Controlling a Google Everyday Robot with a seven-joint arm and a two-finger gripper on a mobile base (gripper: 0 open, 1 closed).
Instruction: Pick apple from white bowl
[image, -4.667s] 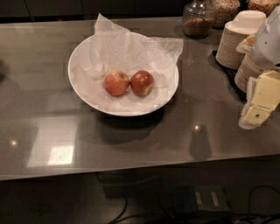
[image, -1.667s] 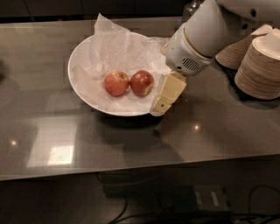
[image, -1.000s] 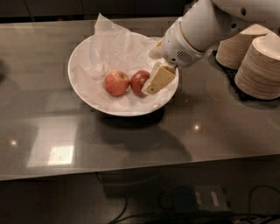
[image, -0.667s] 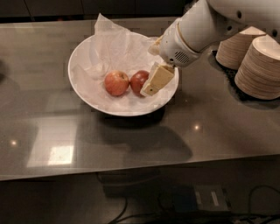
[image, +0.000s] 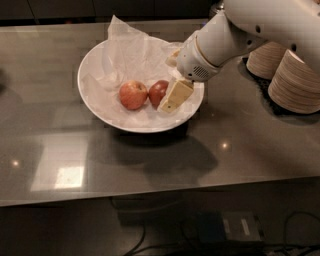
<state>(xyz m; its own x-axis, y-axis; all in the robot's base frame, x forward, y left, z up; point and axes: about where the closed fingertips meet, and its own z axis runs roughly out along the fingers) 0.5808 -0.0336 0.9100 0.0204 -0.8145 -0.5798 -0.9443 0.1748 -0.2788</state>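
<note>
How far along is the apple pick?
Reach looks done: the hand is inside the white bowl, at the darker apple's right side. In hand: no grasp confirmed; the apple rests on the paper beside the paler apple. Left: grip and lift out.

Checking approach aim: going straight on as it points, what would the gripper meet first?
Probably the apple, right beside the gripper, which angles down-left inside the white bowl. Depth is unclear; it might touch the paper lining first.

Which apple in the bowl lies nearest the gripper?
The darker red apple, beside the gripper in the bowl; the paler apple lies farther left.
</note>
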